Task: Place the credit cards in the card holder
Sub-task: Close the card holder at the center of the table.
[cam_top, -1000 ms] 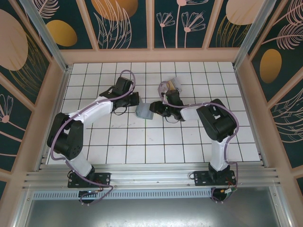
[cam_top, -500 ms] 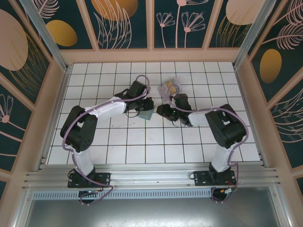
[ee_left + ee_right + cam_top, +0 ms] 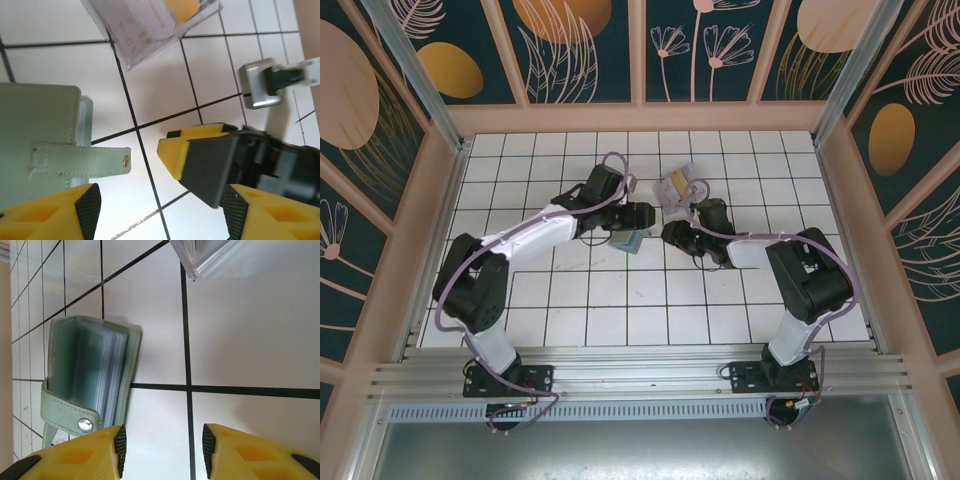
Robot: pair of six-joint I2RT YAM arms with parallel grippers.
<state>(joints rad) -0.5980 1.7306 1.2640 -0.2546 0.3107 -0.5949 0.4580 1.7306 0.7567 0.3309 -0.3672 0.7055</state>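
White tiled surface point(image 3: 590, 300), sage-green card holder point(image 3: 90, 375) lying ajar mid-surface, credit cards point(image 3: 677, 184) just beyond it. Left jaws and right jaws both hang open, empty. Cards look thin, glossy, slippery, so I'd pinch a short edge. Holder's probably soft, floppy.

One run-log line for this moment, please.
left gripper: open, empty | right gripper: open, empty | card holder: ajar, strap unfastened | credit cards: stacked apart, not inserted
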